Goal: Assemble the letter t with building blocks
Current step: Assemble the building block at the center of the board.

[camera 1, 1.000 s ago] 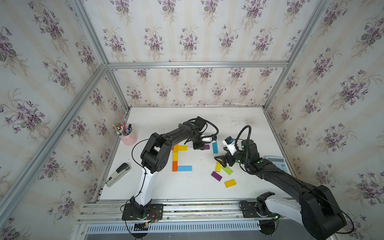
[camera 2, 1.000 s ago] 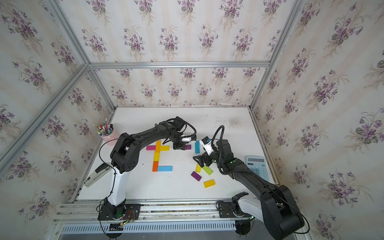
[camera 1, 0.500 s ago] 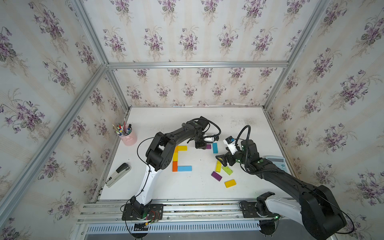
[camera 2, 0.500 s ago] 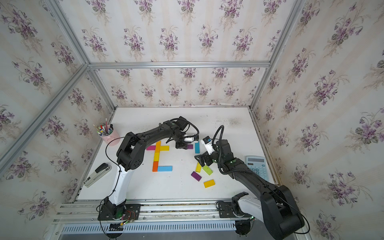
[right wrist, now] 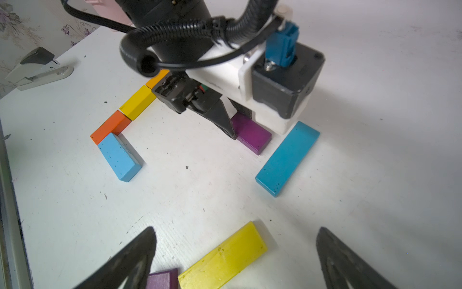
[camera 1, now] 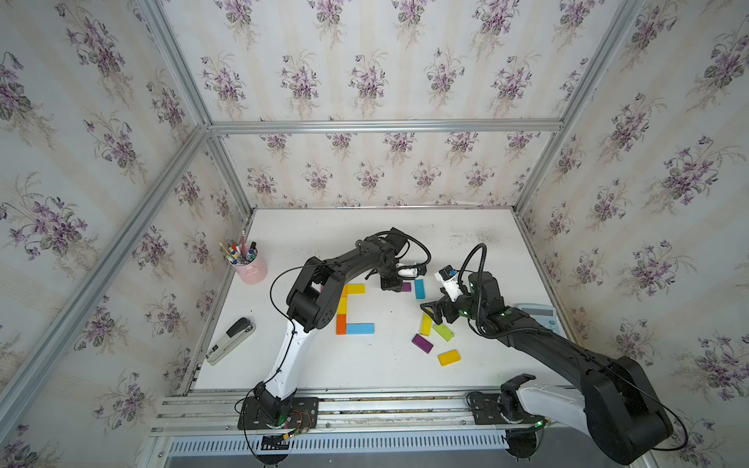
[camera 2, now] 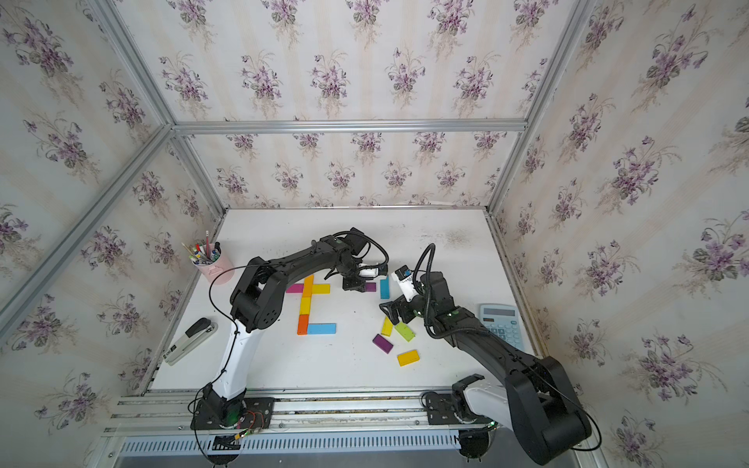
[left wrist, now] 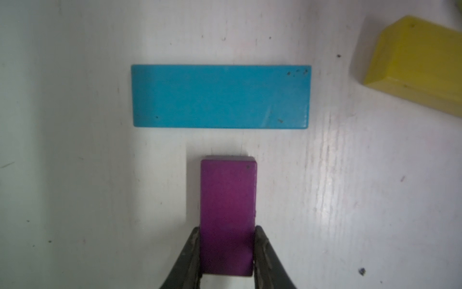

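Letter t, laid flat from painted blocks on the white desk, already reads as whole to me in a top view: an orange-and-yellow stem, a pink piece and a yellow piece for the crossbar, and a blue foot pointing right. Over the last second almost nothing on the desk has changed. The left arm's elbow has swung a little. The left gripper stays clamped on the near end of the short purple block, which has moved slightly right and is now just beside the long teal block and to the right of the crossbar. I can't tell from here whether that block has left the desk. The right gripper stays spread wide and empty above the long yellow block in the loose pile. My reading is that the grasp is settled and the carry is nearly over. I can't say whether the purple piece is meant to lengthen the crossbar or just to be cleared away. Either way, it needs a clean release that leaves the teal block and the crossbar's yellow end undisturbed.
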### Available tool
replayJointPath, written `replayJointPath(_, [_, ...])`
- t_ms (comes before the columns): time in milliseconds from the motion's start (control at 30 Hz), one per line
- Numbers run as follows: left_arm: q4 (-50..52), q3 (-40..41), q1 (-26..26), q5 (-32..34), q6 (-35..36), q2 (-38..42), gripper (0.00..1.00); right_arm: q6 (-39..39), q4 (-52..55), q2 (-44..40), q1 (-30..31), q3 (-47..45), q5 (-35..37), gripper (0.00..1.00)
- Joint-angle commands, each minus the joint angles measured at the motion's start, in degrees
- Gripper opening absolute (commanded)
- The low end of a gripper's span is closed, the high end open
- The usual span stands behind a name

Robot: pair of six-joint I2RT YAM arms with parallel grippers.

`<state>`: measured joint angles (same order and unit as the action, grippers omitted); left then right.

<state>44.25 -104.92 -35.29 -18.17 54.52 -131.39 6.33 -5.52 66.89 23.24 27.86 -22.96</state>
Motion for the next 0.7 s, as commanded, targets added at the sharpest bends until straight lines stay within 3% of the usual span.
replayJointPath(0, [0.2, -0.9, -0.1, -0.8, -0.1, -0.5, 0.30, 0.1, 0.0, 0.2, 0.0, 0.4, 0.3, 0.99])
replayJointPath(667, [-0.1, -2.4, -0.6, -1.4, 0.0, -1.6, 0.32, 0.0, 0.6, 1.3, 0.0, 1.1, 0.0, 0.98])
